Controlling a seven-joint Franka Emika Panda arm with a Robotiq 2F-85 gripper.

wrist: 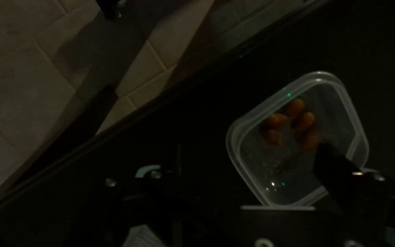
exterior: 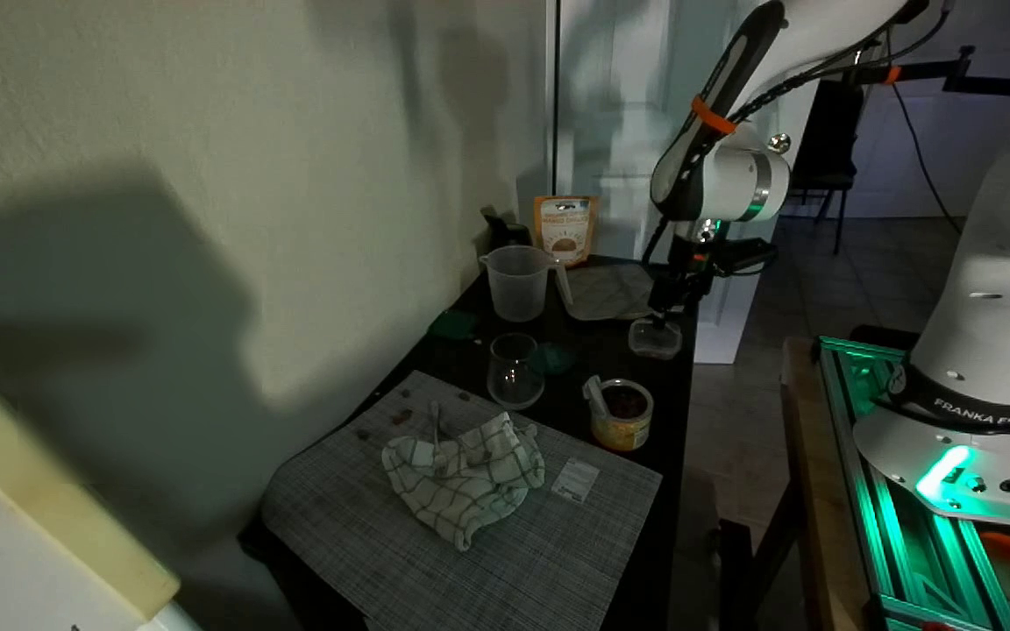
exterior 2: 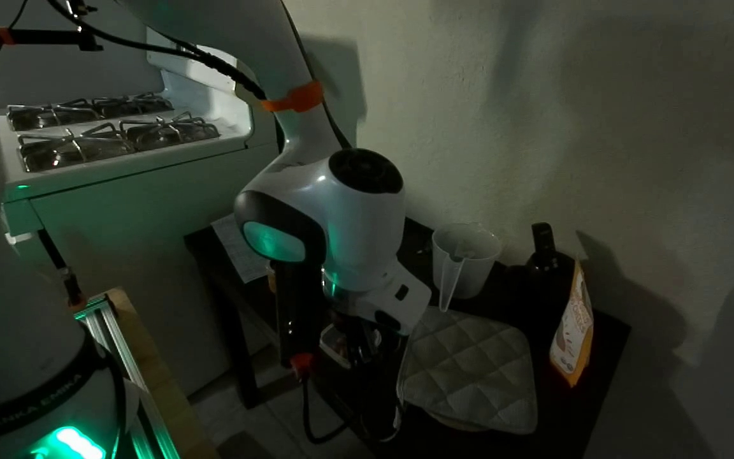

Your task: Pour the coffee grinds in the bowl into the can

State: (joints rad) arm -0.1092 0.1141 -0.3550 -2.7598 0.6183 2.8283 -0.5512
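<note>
Clear plastic formed the squarish tub (wrist: 331, 113) holding orange-brown pieces (wrist: 295, 107) beneath the gripper (wrist: 251, 152), which was spread apart, while the yellow can (exterior: 622, 435) stood near the stemless glass (exterior: 515, 379) on the worktop (exterior: 672, 394).

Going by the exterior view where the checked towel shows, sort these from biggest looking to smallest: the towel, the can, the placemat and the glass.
1. Placemat
2. Towel
3. Can and glass: too alike to rank
</note>
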